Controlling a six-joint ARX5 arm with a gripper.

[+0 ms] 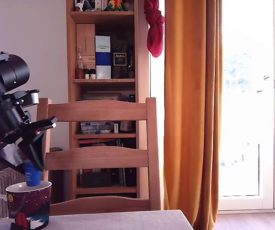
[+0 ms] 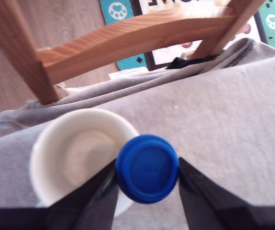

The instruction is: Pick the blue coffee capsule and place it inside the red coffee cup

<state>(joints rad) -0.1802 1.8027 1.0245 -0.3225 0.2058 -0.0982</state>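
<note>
The exterior view shows the hand [image 1: 31, 168] holding the blue coffee capsule [image 1: 32, 173] just above the rim of the red coffee cup [image 1: 27, 203], which stands on the grey-clothed worktop [image 1: 127, 221]. Only the wrist view looks into the cup's white inside: nothing lies there. Its dark fingers [image 2: 96, 199] are clamped on the capsule, over the cup's edge.

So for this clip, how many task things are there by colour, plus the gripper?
Blue: 1, the blue coffee capsule
Maroon with white inside: 1, the red coffee cup
Black: 1, the gripper, shut on the capsule over the cup's rim
Total: 3
</note>
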